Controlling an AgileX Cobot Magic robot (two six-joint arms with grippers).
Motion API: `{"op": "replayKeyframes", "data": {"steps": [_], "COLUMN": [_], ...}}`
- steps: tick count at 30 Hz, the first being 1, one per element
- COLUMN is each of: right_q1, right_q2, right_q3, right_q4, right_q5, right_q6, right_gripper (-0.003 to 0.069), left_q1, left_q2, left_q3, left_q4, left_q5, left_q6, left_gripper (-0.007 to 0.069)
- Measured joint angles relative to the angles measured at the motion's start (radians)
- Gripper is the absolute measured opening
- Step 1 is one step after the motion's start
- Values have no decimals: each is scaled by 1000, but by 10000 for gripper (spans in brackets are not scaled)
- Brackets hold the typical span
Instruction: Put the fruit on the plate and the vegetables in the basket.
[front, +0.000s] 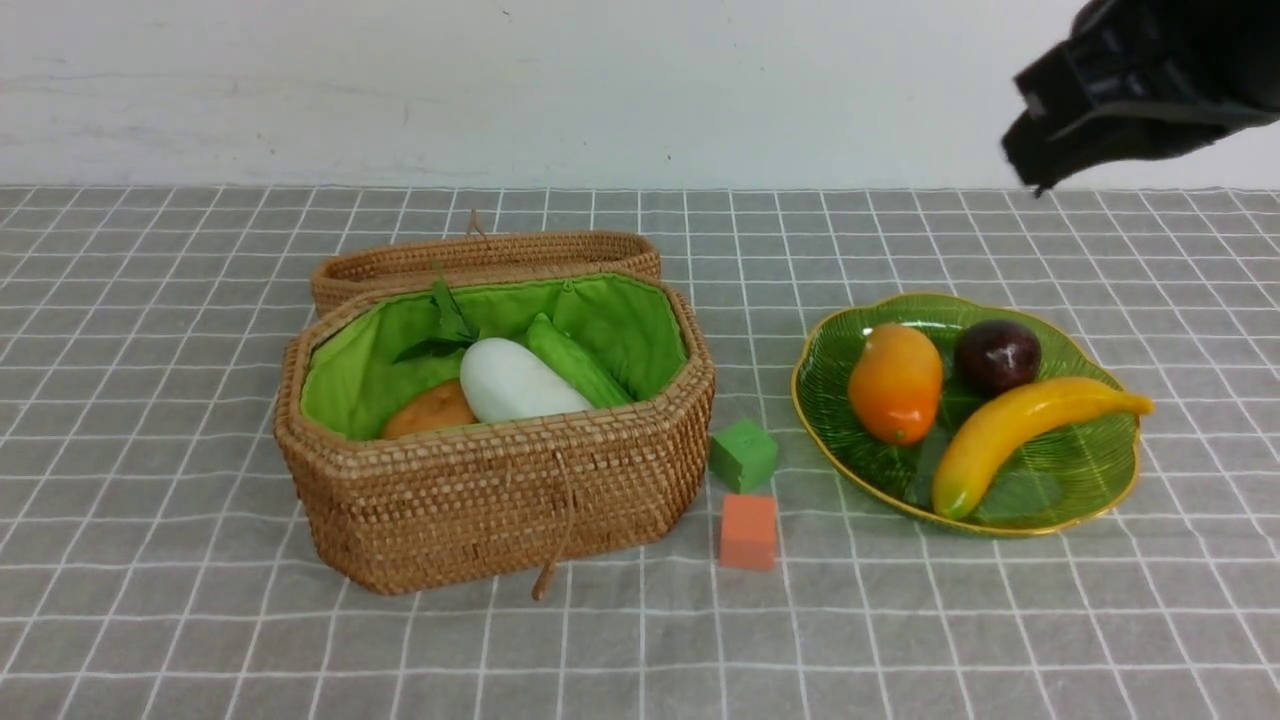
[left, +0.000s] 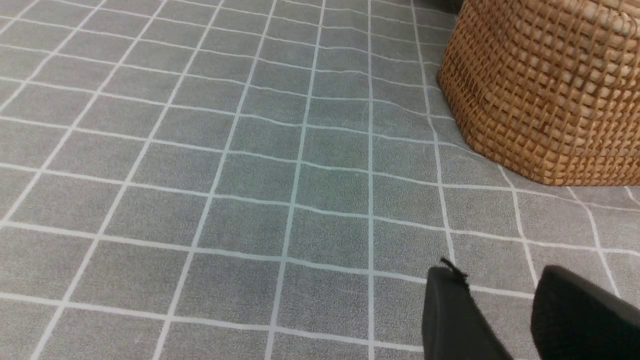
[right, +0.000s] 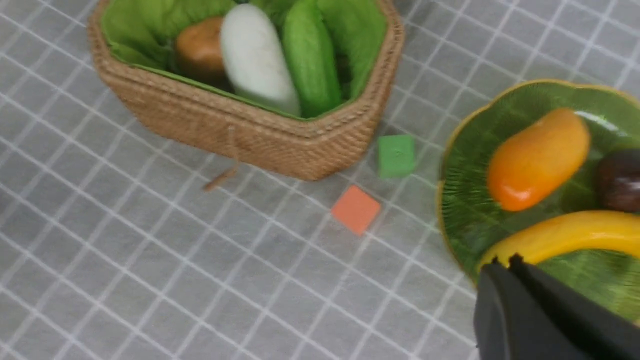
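In the right half of the front view, the green glass plate (front: 1060, 505) holds the mango (front: 896, 380), dark purple-brown fruit (front: 998, 356) and banana (front: 1020, 430). Fruit grouped there, as asked; banana curves below the dark fruit, tip over the rim, probably because it's long for the dish.

Left of centre, wicker basket (front: 500, 510) has the tan bulb (front: 430, 408), white oval vegetable (front: 520, 382), cucumber (front: 580, 362) and leafy sprig (front: 447, 325) inside. Sprig leans up the green lining (front: 350, 390), likely just propped. Eggplant: can't see it; maybe under the others. Lid (front: 480, 258) sits behind, leaving the mouth open for loading.

Between basket and plate, green cube (front: 744, 455) and orange cube (front: 748, 532) lie on the cloth, fitting neither group.

Right gripper (right: 505, 262), upper right of front view, is closed, holding nothing, raised probably to keep off the sorted fruit. Left gripper (left: 492, 270) is partly open, empty, beside the basket, seemingly idle. Sorting looks done, eggplant unconfirmed.
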Motion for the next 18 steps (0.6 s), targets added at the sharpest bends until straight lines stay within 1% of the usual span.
{"op": "replayKeyframes", "data": {"steps": [1, 2, 4, 7, 9, 11, 12, 13, 14, 15, 16, 18], "right_q1": [-2, -31, -88, -221, -319, -396, -402, -449, -472, -476, -506, -532], "right_q2": [-18, -80, -167, -339, -474, -610, -624, -733, -800, -813, -916, -1023], "right_q3": [8, 63, 150, 346, 514, 689, 707, 844, 925, 941, 1063, 1187], "right_q4": [-12, -38, -36, -24, -23, -34, -38, -59, -69, -75, -75, -80], "right_q5": [-9, -75, -160, -312, -424, -524, -534, -599, -630, -635, -666, -694], "right_q6": [-7, -15, -7, 48, 87, 94, 94, 98, 99, 105, 105, 105], "right_gripper": [-14, -12, -9, -7, -7, -6, -6, -4, -3, -3, -2, -1], "left_q1": [0, 0, 0, 0, 0, 0, 0, 0, 0, 0, 0, 0], "left_q2": [0, 0, 0, 0, 0, 0, 0, 0, 0, 0, 0, 0], "left_q3": [0, 0, 0, 0, 0, 0, 0, 0, 0, 0, 0, 0], "left_q4": [0, 0, 0, 0, 0, 0, 0, 0, 0, 0, 0, 0], "left_q5": [0, 2, 4, 4, 4, 4, 4, 4, 4, 4, 4, 4], "left_q6": [0, 0, 0, 1, 1, 1, 1, 1, 1, 1, 1, 1], "left_gripper": [239, 239, 239, 239, 239, 239, 239, 239, 239, 239, 239, 239]}}
